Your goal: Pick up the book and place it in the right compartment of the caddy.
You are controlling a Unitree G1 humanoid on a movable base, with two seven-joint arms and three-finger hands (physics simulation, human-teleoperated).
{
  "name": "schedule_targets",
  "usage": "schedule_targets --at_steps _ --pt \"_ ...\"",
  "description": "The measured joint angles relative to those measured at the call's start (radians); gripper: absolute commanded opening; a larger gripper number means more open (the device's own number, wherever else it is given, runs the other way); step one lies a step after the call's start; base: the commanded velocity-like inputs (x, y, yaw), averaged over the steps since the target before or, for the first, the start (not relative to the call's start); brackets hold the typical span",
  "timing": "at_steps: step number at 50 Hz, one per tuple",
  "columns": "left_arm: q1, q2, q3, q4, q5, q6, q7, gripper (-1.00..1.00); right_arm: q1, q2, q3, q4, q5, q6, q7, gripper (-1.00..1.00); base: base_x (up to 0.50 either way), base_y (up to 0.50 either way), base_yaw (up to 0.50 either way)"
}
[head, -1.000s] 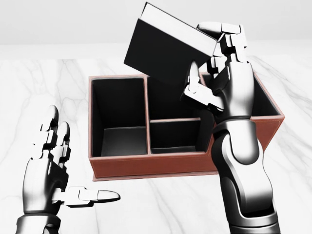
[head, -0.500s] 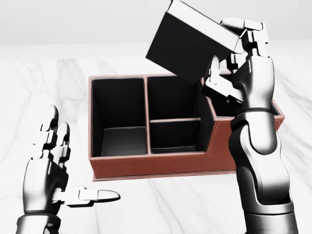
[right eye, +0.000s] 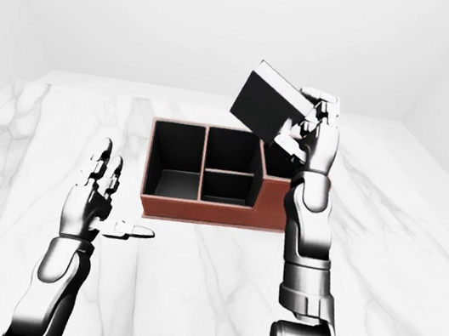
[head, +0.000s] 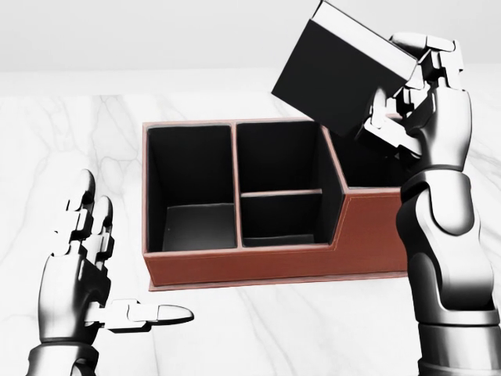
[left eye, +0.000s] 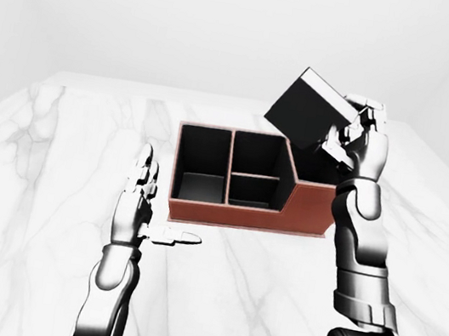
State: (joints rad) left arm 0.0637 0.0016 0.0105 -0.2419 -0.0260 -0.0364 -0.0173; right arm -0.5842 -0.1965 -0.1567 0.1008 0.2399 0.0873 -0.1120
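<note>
The book (head: pixel 337 74) is a black slab with white page edges, tilted, held in the air above the caddy's right side. My right hand (head: pixel 415 98) is shut on its right edge. The caddy (head: pixel 258 266) is a red-brown box with black inside: a tall left compartment, two small middle ones and a right compartment (head: pixel 368 168) partly hidden by the book and my right arm. My left hand (head: pixel 86 266) is open and empty, low at the left of the head view, apart from the caddy.
The caddy stands on a white marble table (left eye: pixel 45 155) that spreads widely on all sides. Plain white walls lie beyond the table's far edge (left eye: pixel 219 98).
My right hand has carried the book rightward, from above the middle compartments to above the caddy's right side. The left hand has not moved.
</note>
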Motion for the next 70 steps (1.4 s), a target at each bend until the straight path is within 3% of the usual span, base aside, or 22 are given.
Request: schedule_targets --at_steps 70 --pt "0.003 0.0 0.0 -0.008 -0.002 0.004 0.002 1.0 -0.035 -0.149 -0.079 0.207 0.01 0.0 0.03 -1.0 0.0 0.0 0.0"
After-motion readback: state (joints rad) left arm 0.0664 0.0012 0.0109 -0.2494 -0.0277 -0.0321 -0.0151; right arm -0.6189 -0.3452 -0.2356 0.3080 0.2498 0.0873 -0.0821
